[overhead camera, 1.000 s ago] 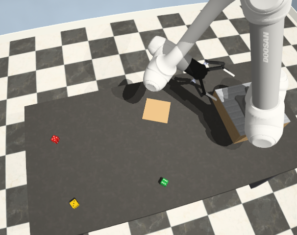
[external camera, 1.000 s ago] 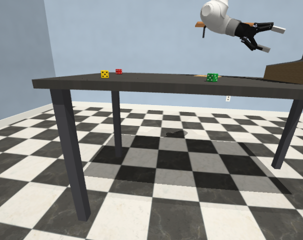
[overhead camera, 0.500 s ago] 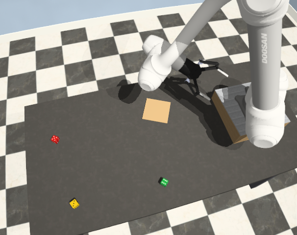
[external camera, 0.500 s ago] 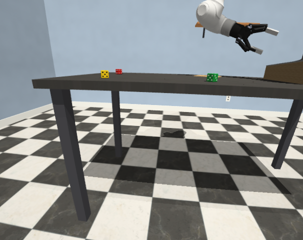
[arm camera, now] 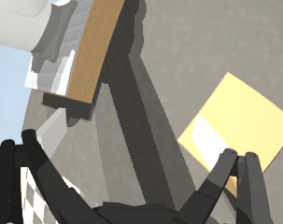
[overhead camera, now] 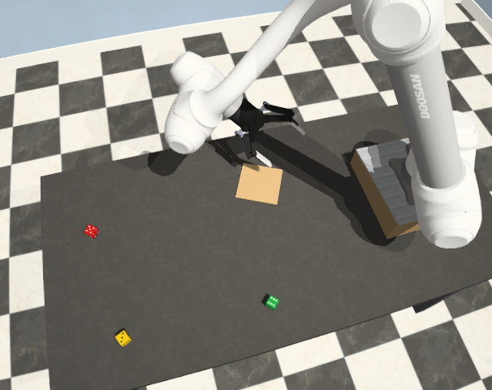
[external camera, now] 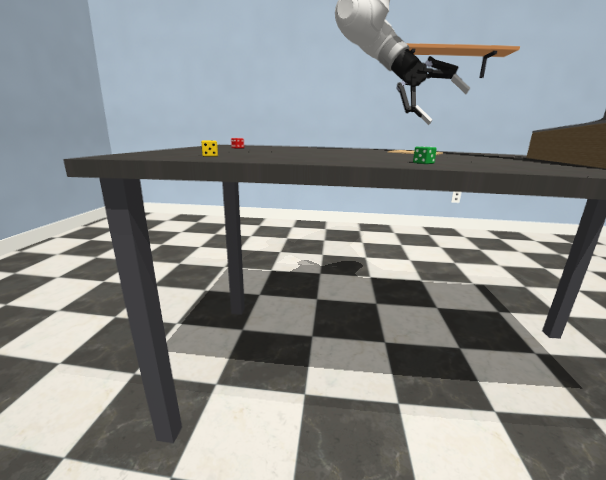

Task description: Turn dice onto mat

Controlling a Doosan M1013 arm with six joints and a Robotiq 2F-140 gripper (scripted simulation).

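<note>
The yellow die (overhead camera: 123, 337) sits flat near the table's front left corner, also in the exterior view (external camera: 209, 148). The green die (overhead camera: 271, 301) (external camera: 424, 155) sits flat near the front edge at the middle, with several white pips on top. The red die (overhead camera: 91, 231) (external camera: 237, 143) sits at the left. All three lie off the tan mat (overhead camera: 259, 184) (arm camera: 237, 131), which lies flat at the back middle. My gripper (overhead camera: 282, 145) (external camera: 443, 100) is open and empty, high in the air above the mat's far edge (arm camera: 129, 152).
The arm's base stands on a wooden block with a grey top (overhead camera: 389, 192) (arm camera: 85, 50) at the table's right side. A wooden shelf (external camera: 463, 50) hangs on the far wall. The dark table top ends close in front of the yellow and green dice.
</note>
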